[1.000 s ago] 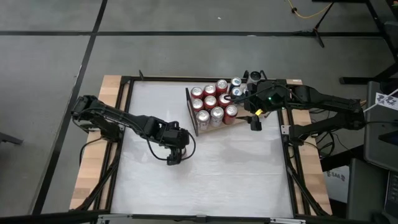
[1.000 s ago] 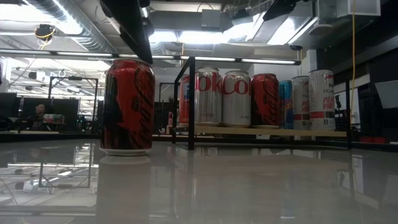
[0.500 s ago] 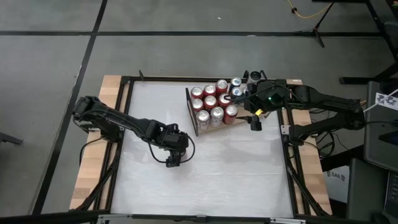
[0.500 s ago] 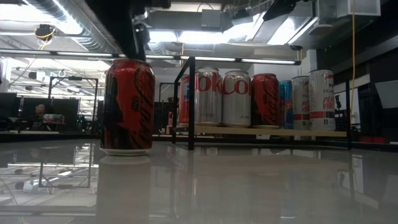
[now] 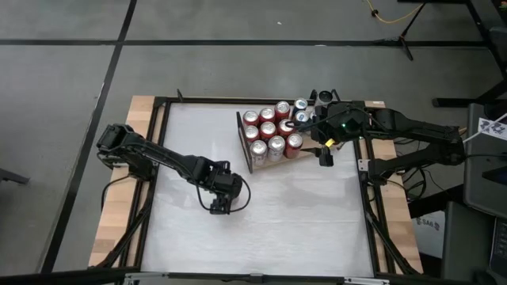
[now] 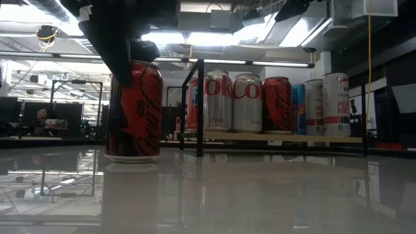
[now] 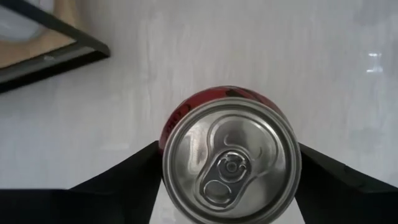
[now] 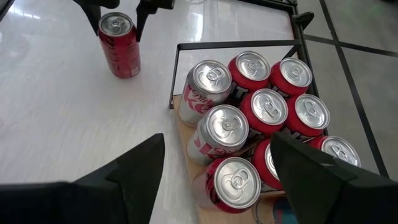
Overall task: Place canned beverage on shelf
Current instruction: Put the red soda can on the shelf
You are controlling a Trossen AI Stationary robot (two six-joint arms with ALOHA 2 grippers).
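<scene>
Your left tool (image 5: pixel 219 207) straddles the red cola can (image 6: pixel 134 110), fingers part-open, grip uncertain, well clear of the shelf (image 5: pixel 295 153); lift and placement remain.

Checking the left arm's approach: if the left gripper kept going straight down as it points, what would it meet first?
Most likely the white table; the red can already stands between the left gripper fingers.

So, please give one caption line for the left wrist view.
Left gripper straddling the upright red can on the white table.
</scene>
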